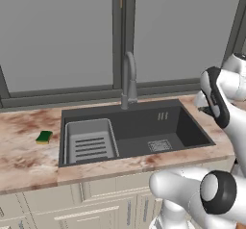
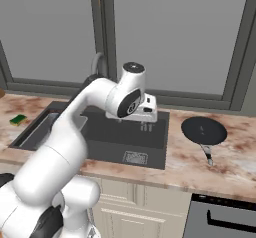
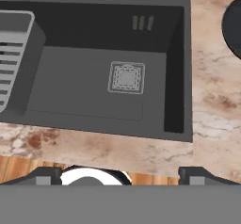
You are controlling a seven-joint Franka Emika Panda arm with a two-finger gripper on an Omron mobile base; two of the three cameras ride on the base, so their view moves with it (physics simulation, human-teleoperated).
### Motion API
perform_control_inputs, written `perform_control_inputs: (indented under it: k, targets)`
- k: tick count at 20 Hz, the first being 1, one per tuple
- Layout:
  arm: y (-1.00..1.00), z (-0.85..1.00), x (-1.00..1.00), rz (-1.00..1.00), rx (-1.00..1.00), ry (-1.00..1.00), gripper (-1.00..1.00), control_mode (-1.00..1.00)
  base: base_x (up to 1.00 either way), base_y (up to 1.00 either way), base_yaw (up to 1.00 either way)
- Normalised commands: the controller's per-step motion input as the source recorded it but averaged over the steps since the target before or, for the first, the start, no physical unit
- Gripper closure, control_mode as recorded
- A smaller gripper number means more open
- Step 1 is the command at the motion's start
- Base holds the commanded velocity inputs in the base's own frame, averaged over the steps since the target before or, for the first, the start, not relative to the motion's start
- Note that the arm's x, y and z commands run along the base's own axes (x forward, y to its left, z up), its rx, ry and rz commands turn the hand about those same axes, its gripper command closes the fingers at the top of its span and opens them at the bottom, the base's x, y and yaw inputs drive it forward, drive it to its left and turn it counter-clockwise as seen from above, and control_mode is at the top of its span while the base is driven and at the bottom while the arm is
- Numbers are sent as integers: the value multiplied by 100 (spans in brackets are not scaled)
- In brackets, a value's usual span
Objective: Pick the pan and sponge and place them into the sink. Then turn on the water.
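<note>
Pan (image 2: 203,130): round, shallow and black, with a short handle pointing toward the table's front edge; it lies flat on the table just to the right of the sink, and its dark rim also shows in the hand view.
Pan handling: likely stiff and fairly heavy, with a smooth rim that could slip; the handle, or the rim right where the handle joins, looks the surest place to take hold.
Sponge (image 1: 44,136): small block, green on top and yellow beneath, on the table just left of the sink.
Sponge handling: probably light and soft, squashing under a squeeze; a hold across its short sides should do.
Sink (image 1: 190,128): wide dark grey basin holding neither pan nor sponge, with a square drain grate (image 3: 126,77) on its floor and a ribbed grey rack (image 1: 90,142) at its left end.
Faucet (image 1: 129,81): tall, slim and arched, behind the sink; no water runs.
Pincer (image 3: 120,175): hangs above the sink's right half, empty, fingers spread wide apart.
Table (image 2: 235,163): mottled pinkish stone around the sink.
</note>
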Motion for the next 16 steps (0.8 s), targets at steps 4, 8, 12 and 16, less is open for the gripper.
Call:
perform_control_inputs:
  k: [4, 8, 12, 16]
  targets:
    - [-56, 0, -34, 8, -2, 0, -100, -100, 0, 0, 0]
    - [-50, -4, -25, 1, 1, 0, -100, -100, 0, 0, 0]
    - [-66, -22, -21, 2, 1, 0, -100, -100, 0, 0, 0]
    - [-88, -23, -1, 6, 1, 0, -100, -100, 0, 0, 0]
